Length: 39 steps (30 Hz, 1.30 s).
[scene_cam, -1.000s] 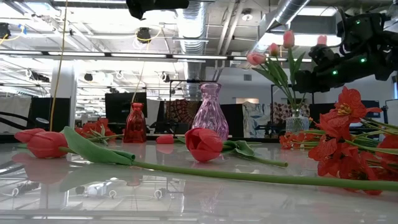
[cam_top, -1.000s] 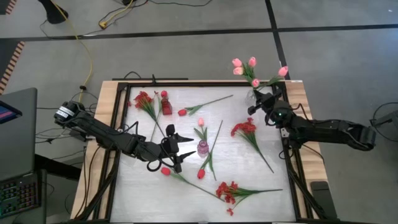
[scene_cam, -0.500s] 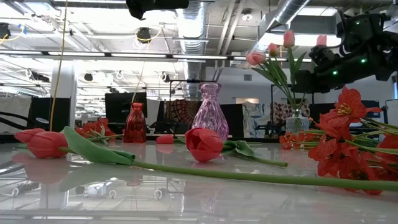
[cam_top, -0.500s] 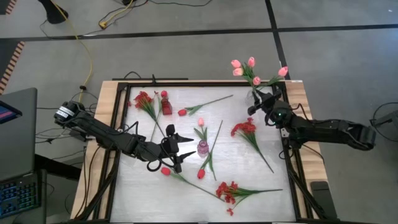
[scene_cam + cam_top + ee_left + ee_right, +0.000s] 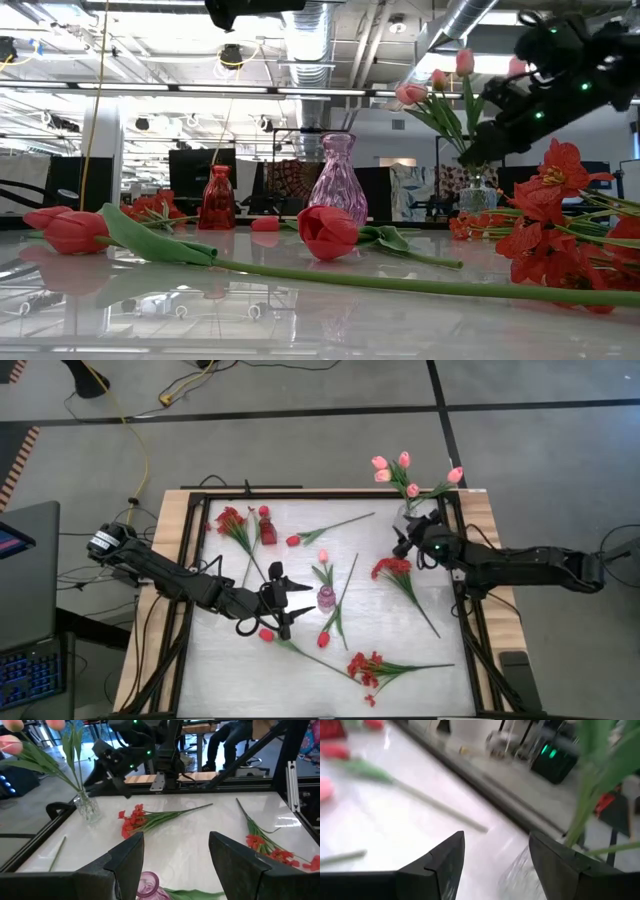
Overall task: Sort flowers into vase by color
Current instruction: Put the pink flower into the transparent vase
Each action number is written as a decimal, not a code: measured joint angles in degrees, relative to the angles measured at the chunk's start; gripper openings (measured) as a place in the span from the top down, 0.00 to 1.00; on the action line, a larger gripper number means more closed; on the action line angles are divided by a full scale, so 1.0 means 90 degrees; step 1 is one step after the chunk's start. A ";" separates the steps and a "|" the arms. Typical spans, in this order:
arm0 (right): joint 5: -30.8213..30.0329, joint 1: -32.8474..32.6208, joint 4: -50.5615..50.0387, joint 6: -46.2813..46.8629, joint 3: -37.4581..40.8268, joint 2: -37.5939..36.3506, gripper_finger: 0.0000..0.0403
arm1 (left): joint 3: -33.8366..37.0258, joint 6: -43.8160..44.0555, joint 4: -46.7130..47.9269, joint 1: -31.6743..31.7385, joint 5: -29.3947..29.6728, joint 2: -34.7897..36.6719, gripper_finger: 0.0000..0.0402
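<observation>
High: straight down over the whole table (image 5: 330,660).
Low: table-top level, facing the room.
Left wrist: close, looking toward 3 o'clock.
Right wrist: very close.
Shared: pink vase (image 5: 326,598) (image 5: 337,180) in high, low, left wrist.

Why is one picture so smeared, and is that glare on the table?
Right wrist view: motion blur smears the table and green stems. Low view: the glossy top mirrors the ceiling lights; the nearest red tulip is sharp.
</observation>
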State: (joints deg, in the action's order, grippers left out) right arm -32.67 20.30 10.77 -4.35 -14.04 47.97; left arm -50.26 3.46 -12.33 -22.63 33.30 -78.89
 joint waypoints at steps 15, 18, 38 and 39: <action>0.2018 -0.1523 -0.3683 0.2071 -0.1287 -0.0002 0.38 | 0.0001 0.0016 0.0088 -0.0002 -0.0398 0.0000 0.47; 0.2355 -0.1965 -0.3665 0.2441 -0.1287 0.0001 0.38 | 0.0002 0.0025 0.0273 0.0000 -0.0398 0.0000 0.47; 0.1586 -0.4276 -0.0593 0.3953 -0.1290 0.1910 0.38 | 0.0004 0.0311 0.0443 0.0201 -0.0678 -0.0499 0.47; 0.1585 -0.4306 -0.0320 0.3982 -0.1293 0.2096 0.38 | 0.0003 0.0311 0.0432 0.0230 -0.0678 -0.0529 0.47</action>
State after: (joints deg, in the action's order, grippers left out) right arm -18.40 -18.46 7.89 31.48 -25.68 66.83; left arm -50.24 6.26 -8.45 -20.56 27.20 -83.65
